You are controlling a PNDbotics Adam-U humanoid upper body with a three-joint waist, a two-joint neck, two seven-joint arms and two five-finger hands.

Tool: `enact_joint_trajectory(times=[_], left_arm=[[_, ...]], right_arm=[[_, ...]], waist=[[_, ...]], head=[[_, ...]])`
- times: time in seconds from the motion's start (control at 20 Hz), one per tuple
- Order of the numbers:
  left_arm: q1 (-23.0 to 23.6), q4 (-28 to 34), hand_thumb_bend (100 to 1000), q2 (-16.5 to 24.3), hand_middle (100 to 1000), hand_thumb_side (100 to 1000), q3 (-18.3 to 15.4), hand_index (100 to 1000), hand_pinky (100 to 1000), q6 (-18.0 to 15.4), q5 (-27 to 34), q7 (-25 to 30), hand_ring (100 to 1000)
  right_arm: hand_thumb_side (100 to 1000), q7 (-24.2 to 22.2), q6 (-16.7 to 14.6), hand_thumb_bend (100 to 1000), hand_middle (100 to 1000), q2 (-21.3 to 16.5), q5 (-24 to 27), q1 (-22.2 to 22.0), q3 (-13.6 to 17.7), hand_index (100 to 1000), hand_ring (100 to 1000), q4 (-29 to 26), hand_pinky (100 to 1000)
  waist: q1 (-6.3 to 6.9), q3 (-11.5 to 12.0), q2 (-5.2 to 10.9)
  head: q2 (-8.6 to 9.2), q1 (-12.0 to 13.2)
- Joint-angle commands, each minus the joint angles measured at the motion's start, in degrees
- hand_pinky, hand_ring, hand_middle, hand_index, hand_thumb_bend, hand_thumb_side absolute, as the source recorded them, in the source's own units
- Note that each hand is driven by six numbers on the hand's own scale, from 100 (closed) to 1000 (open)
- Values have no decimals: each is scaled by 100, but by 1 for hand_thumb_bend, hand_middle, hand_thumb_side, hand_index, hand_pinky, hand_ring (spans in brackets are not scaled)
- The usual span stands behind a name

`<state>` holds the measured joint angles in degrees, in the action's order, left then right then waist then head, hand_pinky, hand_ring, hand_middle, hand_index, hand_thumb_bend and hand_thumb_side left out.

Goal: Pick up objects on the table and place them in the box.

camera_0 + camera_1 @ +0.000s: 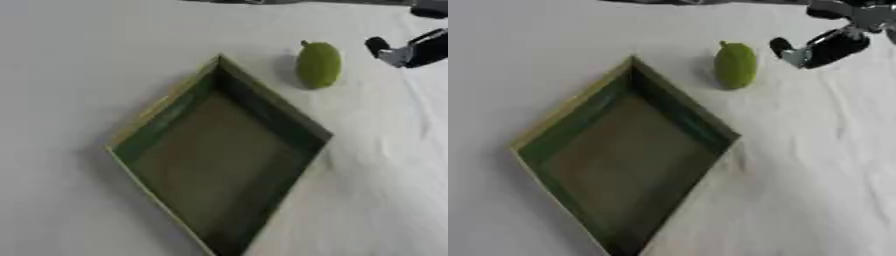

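Observation:
A green oval fruit [735, 65] with a small stem lies on the white cloth, just beyond the box's far corner. The box [175, 102] is open-topped, green-walled with a brownish floor, set corner-on in the middle of the view, and nothing lies inside it. My right hand [826, 46] comes in from the upper right, black with silver joints. Its fingers reach toward the fruit and stop a short way to its right, apart from it. The fingers look spread, holding nothing. My left hand does not show.
White, slightly wrinkled cloth [815, 165] covers the table all round the box. A dark strip runs along the far edge at the top.

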<state>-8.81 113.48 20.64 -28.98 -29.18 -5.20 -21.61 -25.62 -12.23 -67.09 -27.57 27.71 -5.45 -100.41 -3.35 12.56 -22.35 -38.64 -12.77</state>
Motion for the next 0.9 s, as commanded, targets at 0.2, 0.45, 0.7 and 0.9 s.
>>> enact_joint_trajectory(times=[0.2, 0.45, 0.7, 0.9], left_arm=[[-51, 111, 100, 193, 536, 584, 5, 683, 729, 3, 40, 39, 579], [-56, 111, 100, 191, 536, 584, 14, 683, 729, 6, 49, 58, 579], [-57, 111, 100, 181, 536, 584, 21, 682, 729, 14, 64, 85, 578], [-57, 111, 100, 172, 536, 584, 23, 682, 729, 20, 74, 100, 578]], right_arm=[[262, -182, -206, 100, 895, -89, -2, 98, -71, 1000, 978, 199, 932], [243, -189, -274, 100, 897, -5, 163, 241, -136, 1000, 990, 377, 947], [261, -276, -205, 100, 894, 169, 51, 533, -296, 1000, 986, 757, 942], [525, -305, -73, 100, 885, 391, -233, 775, -448, 1000, 983, 1195, 940]], waist=[[3, 13, 99], [-2, 25, 104], [-11, 39, 112], [-18, 60, 110]], head=[[75, -27], [70, -37], [80, -59], [76, -78]])
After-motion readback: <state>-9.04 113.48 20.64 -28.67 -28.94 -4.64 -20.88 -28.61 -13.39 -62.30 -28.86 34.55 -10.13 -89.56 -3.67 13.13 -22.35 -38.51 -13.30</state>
